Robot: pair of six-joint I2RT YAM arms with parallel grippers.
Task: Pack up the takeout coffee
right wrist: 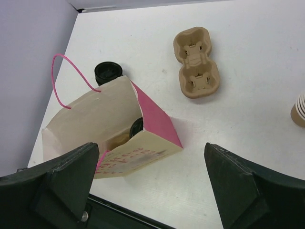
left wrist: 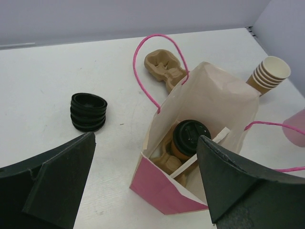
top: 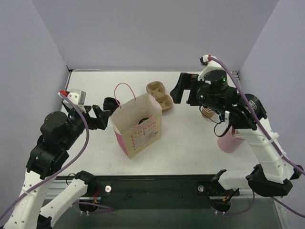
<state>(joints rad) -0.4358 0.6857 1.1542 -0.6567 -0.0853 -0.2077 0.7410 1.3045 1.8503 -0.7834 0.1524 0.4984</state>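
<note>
Takeout coffee (left wrist: 190, 136) inside the pink bag (left wrist: 162, 191); left gripper (top: 102, 116) at 9 o'clock, right gripper (top: 179, 90) at 2 o'clock, both wide, empty; packing appears complete.

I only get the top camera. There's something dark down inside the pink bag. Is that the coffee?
Observer: Yes. The left wrist view looks straight in. The takeout coffee, black lid on, sits in a cup carrier inside the bag.
Operator: What's the brown thing on the far right, half hidden?
Observer: A stack of lidless paper cups, tan outside and white inside, standing beyond the bag.
Operator: And the black lump left of the bag?
Observer: A stack of loose lids. It sits apart from the left gripper, whose fingers are open with nothing held.
</note>
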